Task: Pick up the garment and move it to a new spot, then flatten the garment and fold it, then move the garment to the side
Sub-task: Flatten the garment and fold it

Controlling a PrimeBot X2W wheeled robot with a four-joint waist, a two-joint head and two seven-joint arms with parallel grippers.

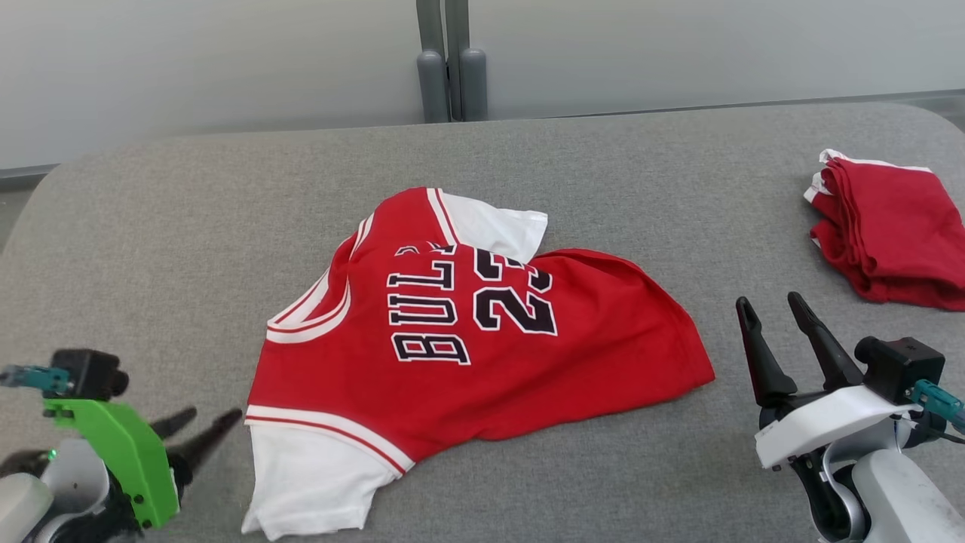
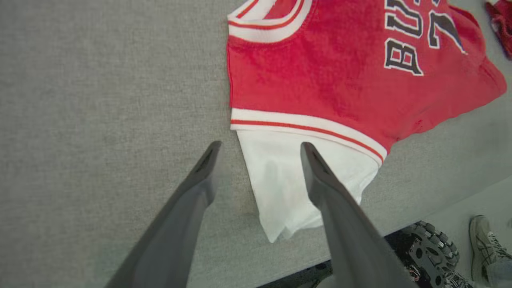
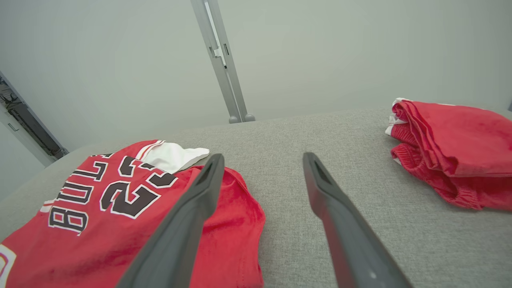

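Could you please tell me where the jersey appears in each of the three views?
Head view: jersey at the centre.
Left wrist view: jersey at the upper right, its white sleeve in the middle.
Right wrist view: jersey at the lower left.
Shared landmark: the folded red pile, at the right in every view.

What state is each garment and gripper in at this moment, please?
Jersey: lying print-up, wrinkled, not yet folded, not held.
Red clothes: folded in a pile at the right.
Left gripper: open, empty, by the jersey's white sleeve.
Right gripper: open, empty, clear of the jersey.
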